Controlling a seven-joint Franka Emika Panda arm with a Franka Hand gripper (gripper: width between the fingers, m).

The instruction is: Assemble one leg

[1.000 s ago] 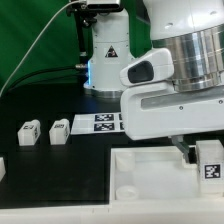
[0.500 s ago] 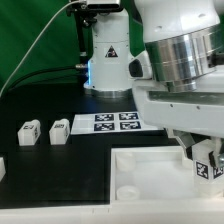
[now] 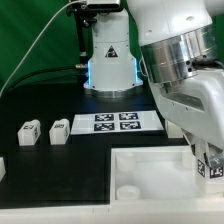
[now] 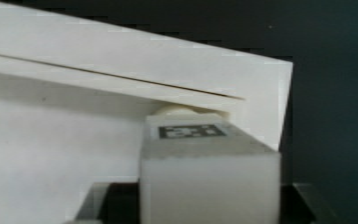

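My gripper (image 3: 209, 158) is shut on a leg (image 3: 210, 167), a small white block with a black-and-white tag, at the exterior view's right over the large white panel (image 3: 150, 165). In the wrist view the leg (image 4: 202, 165) stands between my dark fingers (image 4: 115, 203). Its tag faces the camera and its far tip meets the panel (image 4: 87, 120) near a corner edge. Two more legs (image 3: 28, 132) (image 3: 58, 131) lie side by side on the black table at the exterior view's left. Another one (image 3: 2, 168) shows at the left edge.
The marker board (image 3: 115, 122) lies behind the panel, in front of the robot base (image 3: 108, 60). A round hole (image 3: 128, 190) sits in the panel's near left corner. A cable hangs at the back left.
The wrist has turned and tilted, swinging the arm's body toward the exterior view's right. The held leg has barely moved and stays low over the panel.
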